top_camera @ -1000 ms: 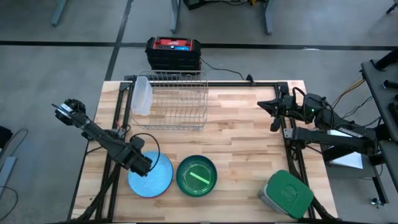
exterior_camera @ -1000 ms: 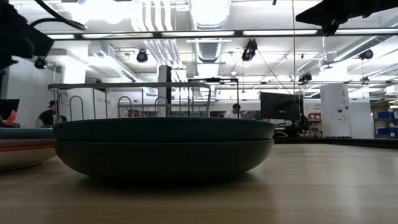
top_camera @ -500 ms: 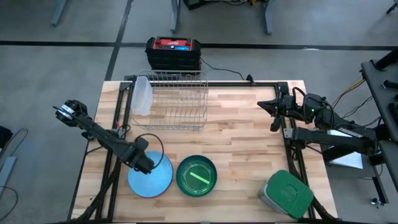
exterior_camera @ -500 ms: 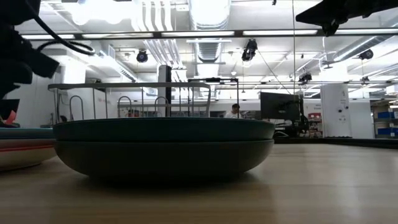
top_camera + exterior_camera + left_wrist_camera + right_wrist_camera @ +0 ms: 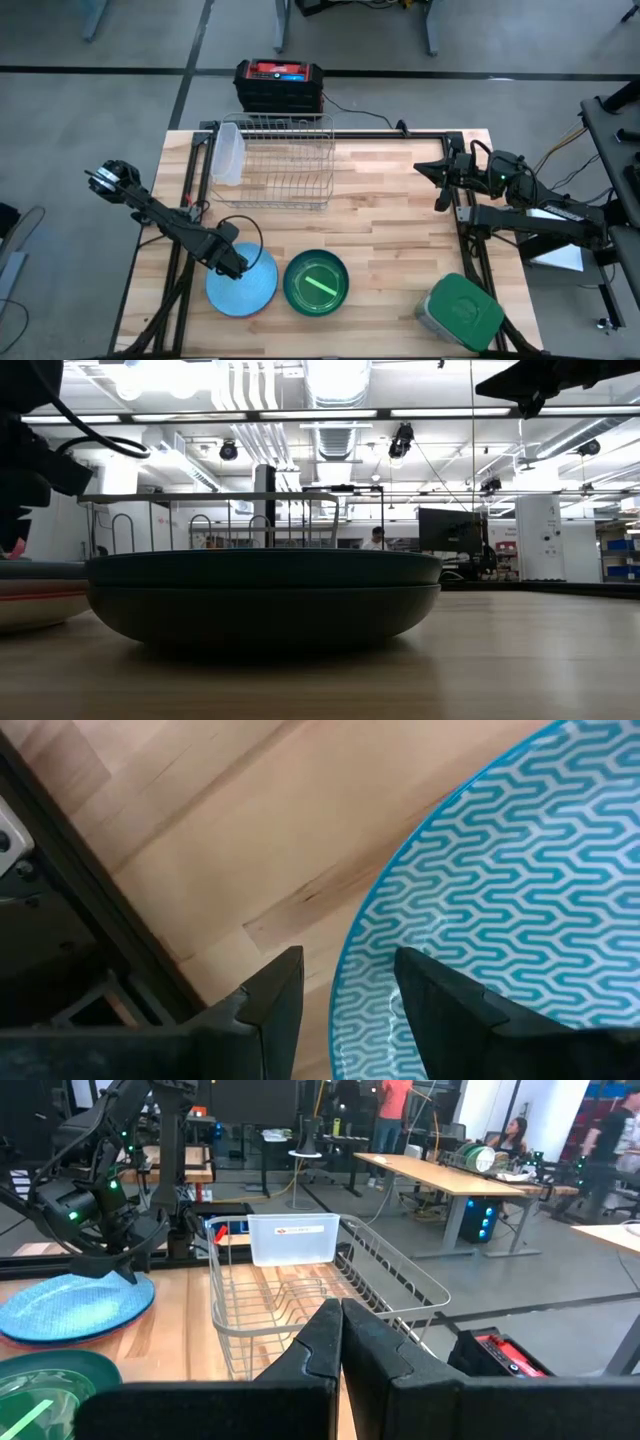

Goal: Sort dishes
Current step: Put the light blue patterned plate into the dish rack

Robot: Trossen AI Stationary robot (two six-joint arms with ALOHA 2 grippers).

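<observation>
A light blue patterned plate (image 5: 245, 285) lies near the table's near left corner, on top of a reddish-rimmed dish (image 5: 25, 600). Beside it stands a dark green bowl (image 5: 316, 283) with a lime green piece inside; it fills the low view (image 5: 262, 595). My left gripper (image 5: 230, 262) points down over the blue plate's left rim (image 5: 350, 960), open, one finger over the wood and one over the plate (image 5: 345, 1005). I cannot tell whether it touches the plate. My right gripper (image 5: 432, 182) waits shut and level at the table's right side (image 5: 340, 1330).
A wire rack (image 5: 283, 160) stands at the far middle with a clear tub (image 5: 228, 152) at its left end. A grey container with a green lid (image 5: 460, 312) sits near the right front corner. A black frame rail (image 5: 186, 200) runs along the table's left side.
My left gripper has come down toward the blue plate's left rim, pointing down, with its finger gap unchanged. The plates and the bowl have stayed where they were.
</observation>
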